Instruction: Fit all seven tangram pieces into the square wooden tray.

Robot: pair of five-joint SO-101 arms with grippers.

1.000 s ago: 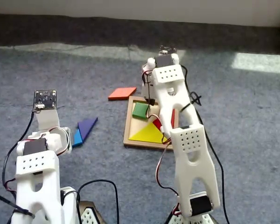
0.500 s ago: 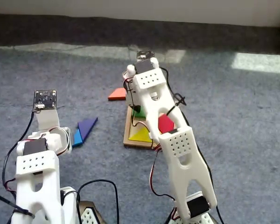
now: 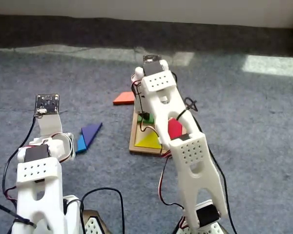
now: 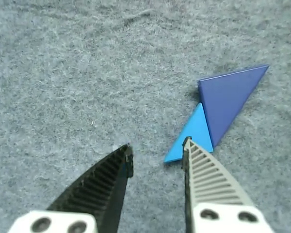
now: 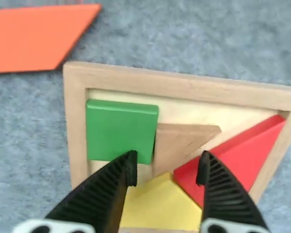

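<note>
Flat orange on the parallelogram (image 5: pixel 36 36), off the far left corner of the tray (image 5: pixel 75 126). Pale bare wood with faint grain on the tray itself. Inside: green square (image 5: pixel 119 128) at far left, red triangle (image 5: pixel 237 155) at right, yellow triangle (image 5: pixel 155 204) nearest, darker tan triangular patch (image 5: pixel 179 141) between them. Further left, indigo triangle (image 4: pixel 230 94) and light blue triangle (image 4: pixel 191 133), touching, on mottled blue-grey carpet (image 4: pixel 63 73). White arms (image 3: pixel 36 170) with grids of small holes. Black ribbed fingers (image 5: pixel 104 194) on the right gripper (image 5: pixel 167 167); one black, one pale grey on the left gripper (image 4: pixel 157 148).
</note>
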